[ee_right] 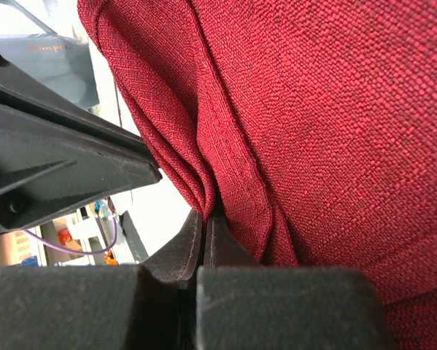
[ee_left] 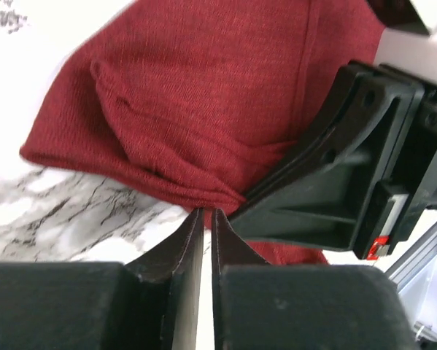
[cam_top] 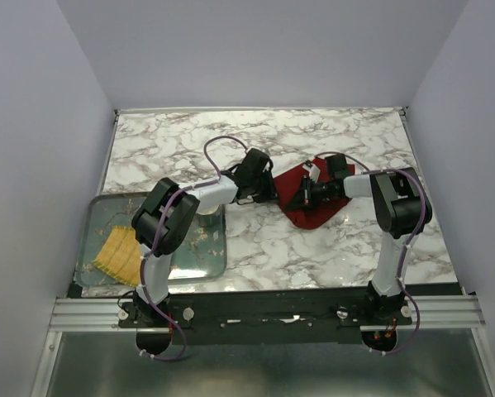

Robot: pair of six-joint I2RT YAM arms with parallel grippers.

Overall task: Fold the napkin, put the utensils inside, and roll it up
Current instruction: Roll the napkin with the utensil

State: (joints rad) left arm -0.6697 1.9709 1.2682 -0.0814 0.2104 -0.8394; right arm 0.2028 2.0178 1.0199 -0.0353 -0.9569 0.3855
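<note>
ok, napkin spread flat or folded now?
Folded, loosely. The napkin shows doubled layers with hems stacked in the right wrist view, and creases gathering in the left wrist view.

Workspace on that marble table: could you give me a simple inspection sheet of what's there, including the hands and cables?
Surface: white-grey marble table.
Job's things: dark red napkin, bunched between the two arms; utensils: nothing seen.
Clutter: tray at the left with a yellow mat and a cup.
Hands: right hand shut on a napkin fold; left hand nearly closed at the napkin's edge, grip unclear.
Cables: purple cables run along both arms.
Surroundings: plain pale walls; metal rail at the near edge.
</note>
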